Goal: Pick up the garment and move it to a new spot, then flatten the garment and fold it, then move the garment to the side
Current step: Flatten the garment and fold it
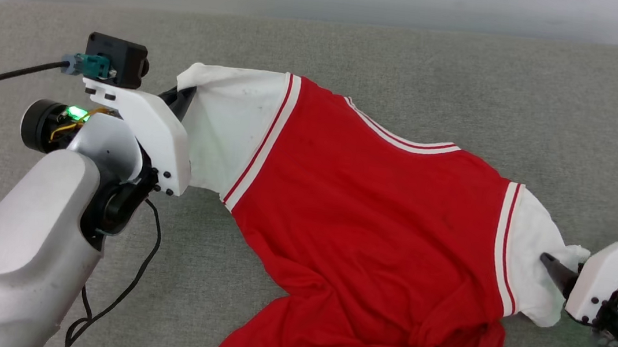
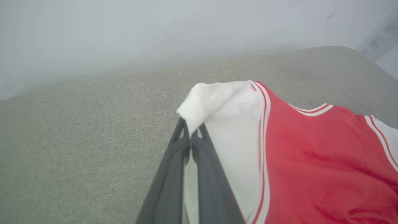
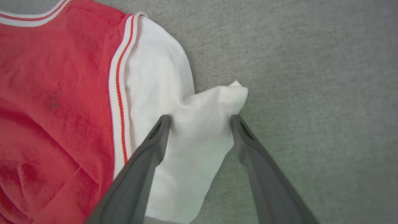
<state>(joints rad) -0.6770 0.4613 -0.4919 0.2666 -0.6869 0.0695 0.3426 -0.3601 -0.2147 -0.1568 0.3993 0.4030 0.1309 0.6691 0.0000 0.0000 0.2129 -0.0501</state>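
L pincer (image 2: 190,138) clamped on the garment's (image 1: 368,215) far-left white sleeve, R pincer (image 3: 200,119) wide open w/ tips astride the right sleeve, on grey fabric surface (image 1: 358,51).

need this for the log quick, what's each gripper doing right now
left gripper: shut on a white sleeve of the jersey
right gripper: open, fingers astride the other sleeve

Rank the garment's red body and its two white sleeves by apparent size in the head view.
1. red body
2. pinched sleeve, in the left gripper
3. bunched sleeve, between the right gripper's open fingers
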